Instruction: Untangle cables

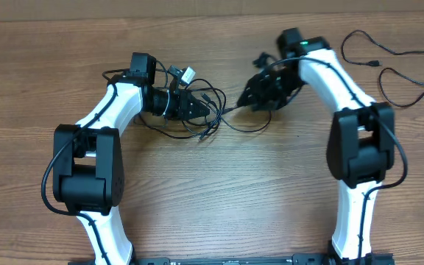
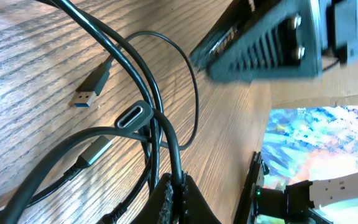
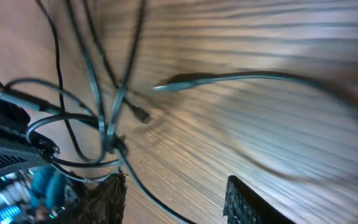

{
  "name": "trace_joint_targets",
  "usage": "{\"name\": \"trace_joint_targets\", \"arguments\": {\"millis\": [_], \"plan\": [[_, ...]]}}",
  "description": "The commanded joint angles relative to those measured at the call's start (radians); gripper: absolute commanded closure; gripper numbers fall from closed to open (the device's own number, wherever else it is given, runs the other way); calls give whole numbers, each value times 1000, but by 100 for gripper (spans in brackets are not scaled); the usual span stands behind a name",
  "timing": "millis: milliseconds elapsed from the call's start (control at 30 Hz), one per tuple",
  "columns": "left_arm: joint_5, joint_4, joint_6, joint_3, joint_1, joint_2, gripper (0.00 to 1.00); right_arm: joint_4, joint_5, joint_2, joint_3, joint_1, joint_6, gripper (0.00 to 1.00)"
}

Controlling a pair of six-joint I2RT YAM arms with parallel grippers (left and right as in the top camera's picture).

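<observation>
Left tool [image 2: 176,198] clamped shut on cables [image 2: 132,116], bunched just 11 o'clock of surface [image 1: 219,199] centre; right tool [image 3: 176,202] held half-open, nothing gripped; knot may be tightened if crossed strands are pulled apart.

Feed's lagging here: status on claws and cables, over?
Left claw shut on tangle. Right claw open beside it. One cable apart, far right. No obstruction seen.

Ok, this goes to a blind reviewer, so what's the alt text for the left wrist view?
The left pincer is shut on several thin black cables held up above a wooden table. Two plug ends rest ahead of it: a silver-tipped USB plug and an oval-mouthed plug.
</observation>
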Motion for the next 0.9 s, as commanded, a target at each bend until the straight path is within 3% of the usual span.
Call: {"name": "trace_joint_targets", "arguments": {"millis": [0,200,333,400,500,733,867], "plan": [[-2,11,-40,10,-7,-4,96,-15,-24,-18,-1,-13,-12,49],[129,92,-259,10,-5,-4,96,-25,78,-18,-2,35,-12,49],[343,184,-273,10,0,-4,96,-61,104,-18,-11,105,-11,49],[377,206,-272,10,9,-4,96,-74,103,-18,-15,128,-11,49],[322,209,-272,10,24,-4,96,-94,34,-18,-15,147,-19,50],[-41,124,-269,10,16,-4,96,-105,-212,-18,-15,128,-79,50],[-61,92,-265,9,-15,-2,96,-78,-282,-18,-15,127,-101,49]]}}
